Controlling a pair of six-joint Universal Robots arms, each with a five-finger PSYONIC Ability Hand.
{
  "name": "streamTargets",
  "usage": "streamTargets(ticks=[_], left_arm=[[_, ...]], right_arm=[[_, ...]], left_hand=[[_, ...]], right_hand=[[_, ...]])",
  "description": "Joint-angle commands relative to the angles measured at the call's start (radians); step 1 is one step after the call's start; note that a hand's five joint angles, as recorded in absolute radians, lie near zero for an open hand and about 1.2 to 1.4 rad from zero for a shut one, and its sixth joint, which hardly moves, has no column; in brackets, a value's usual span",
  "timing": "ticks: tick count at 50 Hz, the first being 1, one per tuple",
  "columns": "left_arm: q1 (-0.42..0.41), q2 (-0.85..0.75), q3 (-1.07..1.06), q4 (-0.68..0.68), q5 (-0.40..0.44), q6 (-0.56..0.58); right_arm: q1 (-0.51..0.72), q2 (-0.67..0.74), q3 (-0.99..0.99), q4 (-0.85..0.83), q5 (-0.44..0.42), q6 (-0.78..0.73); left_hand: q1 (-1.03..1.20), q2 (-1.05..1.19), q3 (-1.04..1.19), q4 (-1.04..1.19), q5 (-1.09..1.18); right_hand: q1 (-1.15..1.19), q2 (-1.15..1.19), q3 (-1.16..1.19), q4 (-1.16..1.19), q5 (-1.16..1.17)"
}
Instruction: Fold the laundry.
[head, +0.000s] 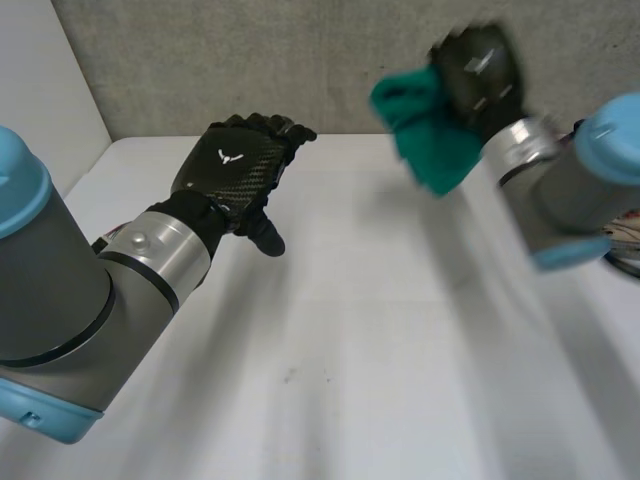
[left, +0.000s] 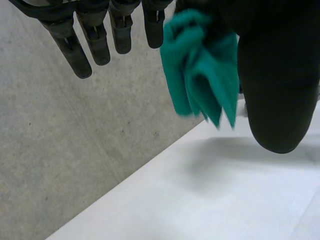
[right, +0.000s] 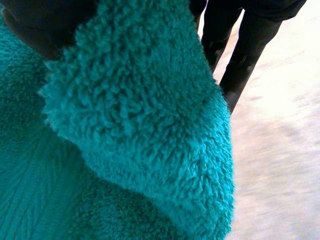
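Aloft, right hand (head: 487, 68) grips teal cloth (head: 430, 130) — hanging lengthwise down — left hand (head: 232, 165) loose, empty.

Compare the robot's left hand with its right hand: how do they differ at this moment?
The left hand holds nothing; the right hand grips a bunched teal cloth. The left hand's fingers are relaxed and nearly straight; the right hand is closed on the cloth, which hangs from it. Both hands are black and both are above the white table.
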Motion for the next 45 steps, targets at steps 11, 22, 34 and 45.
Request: streamTargets(ticks=[11, 22, 34, 45], left_arm=[[-0.072, -0.012, 0.029, 0.002, 0.002, -0.001], [-0.103, -0.046, 0.032, 0.016, 0.002, -0.001], [-0.117, -0.063, 0.02, 0.016, 0.002, 0.0], [-0.118, -0.064, 0.015, 0.016, 0.001, -0.001]], right_arm=[[-0.492, 0.159, -0.269, -0.244, -0.189, 0.436], [-0.684, 0.397, -0.265, -0.248, -0.395, 0.525], [-0.764, 0.396, -0.096, -0.343, -0.483, 0.479], [-0.762, 0.161, 0.092, -0.276, -0.438, 0.483]], left_hand=[[0.019, 0.003, -0.004, 0.007, -0.005], [0.022, 0.005, -0.001, 0.01, -0.002], [0.025, 0.008, 0.002, 0.013, 0.001], [0.022, 0.006, -0.001, 0.01, -0.002]], right_hand=[[0.351, 0.255, 0.248, 0.197, 0.287], [0.351, 0.255, 0.248, 0.197, 0.287], [0.351, 0.255, 0.248, 0.197, 0.287], [-0.871, -0.967, -0.974, -1.024, -0.935]])
